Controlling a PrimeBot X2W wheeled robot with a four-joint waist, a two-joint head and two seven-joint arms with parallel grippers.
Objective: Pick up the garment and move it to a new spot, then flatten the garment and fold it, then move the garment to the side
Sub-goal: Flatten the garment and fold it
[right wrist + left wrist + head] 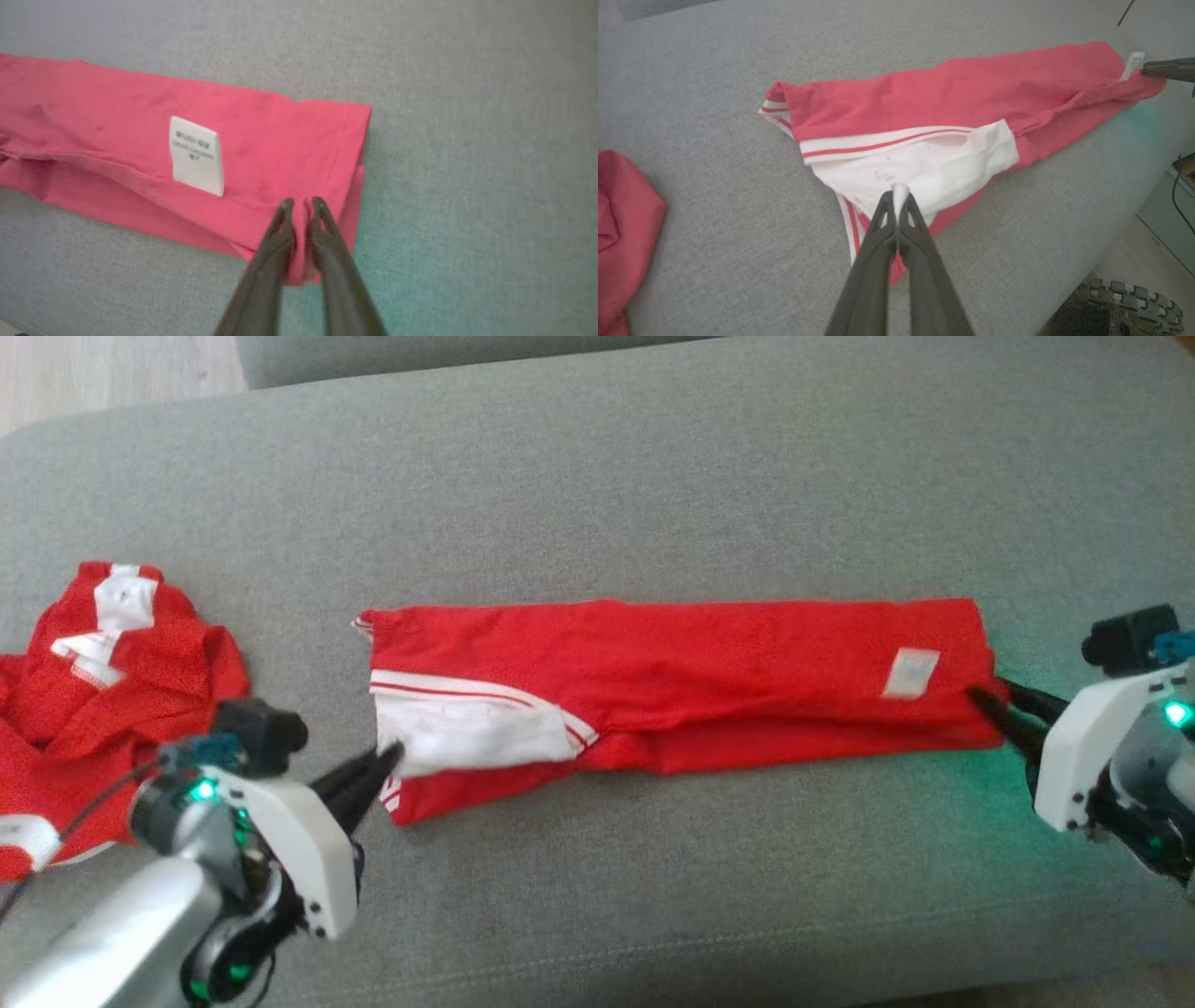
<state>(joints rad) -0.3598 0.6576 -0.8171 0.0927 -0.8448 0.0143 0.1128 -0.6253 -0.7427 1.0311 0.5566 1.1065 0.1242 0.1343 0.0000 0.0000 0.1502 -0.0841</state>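
Garment [672, 681]: left gripper [896, 196] clamped on left end; right gripper [301, 203] barely parted, hold unclear. Right end looked liable to slip, skewing fold.

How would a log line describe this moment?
garment: long folded strip on grey cushion | left gripper: shut on its white part | right gripper: at other end, grip unclear

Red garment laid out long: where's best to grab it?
Pinch the red garment at its two short ends, coming in from outside each: by the white panel and past the label. A long flat strip should stay taut that way.
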